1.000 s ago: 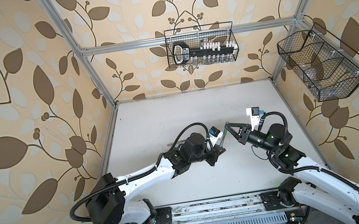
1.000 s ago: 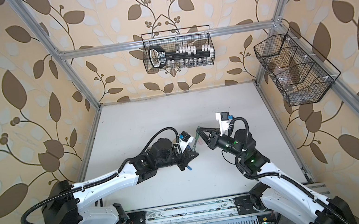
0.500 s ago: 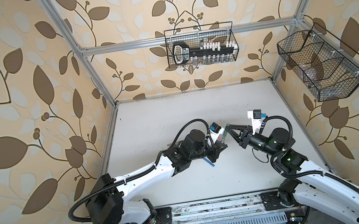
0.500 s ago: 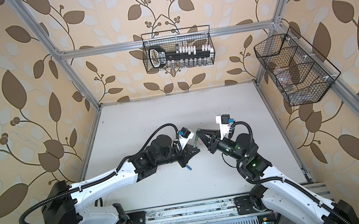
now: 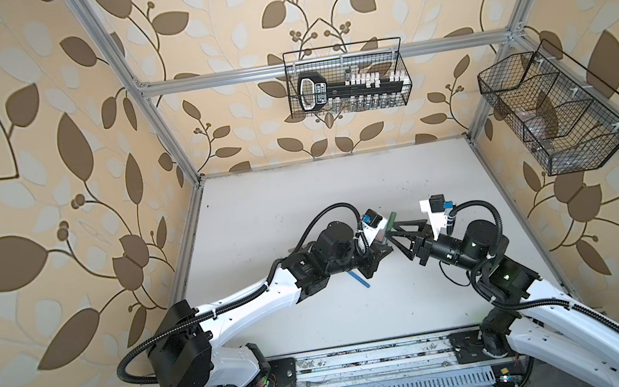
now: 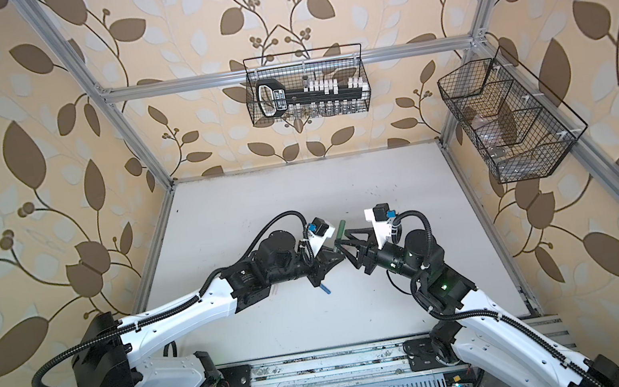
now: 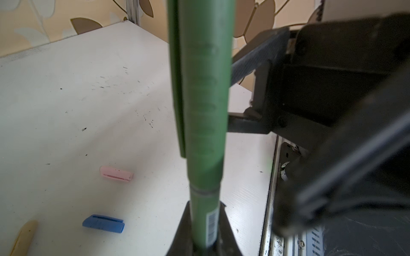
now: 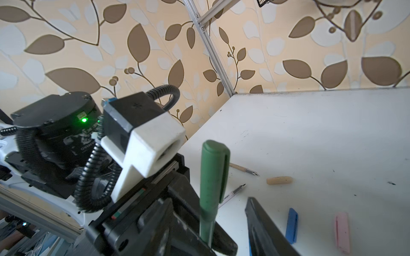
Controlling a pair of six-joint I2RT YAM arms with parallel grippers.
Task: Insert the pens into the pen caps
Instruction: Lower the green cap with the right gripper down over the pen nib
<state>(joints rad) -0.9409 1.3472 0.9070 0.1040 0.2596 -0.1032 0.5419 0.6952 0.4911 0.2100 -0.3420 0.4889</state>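
Holding the capped green pen (image 8: 207,223) in my left fingers (image 7: 180,239), mid-frame in both top views, right fingers (image 8: 259,221) spread wide around it without touching, blue cap (image 8: 291,225), pink cap (image 8: 342,231) and tan cap (image 8: 279,180) lying on the tabletop (image 8: 310,133)

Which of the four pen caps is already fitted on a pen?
The green cap: it sits on the green pen in the left gripper. The tan cap, blue cap and pink cap lie loose on the table.

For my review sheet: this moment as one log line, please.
left gripper: shut on green pen | green cap: on pen | right gripper: open beside cap | pink cap, blue cap: on table
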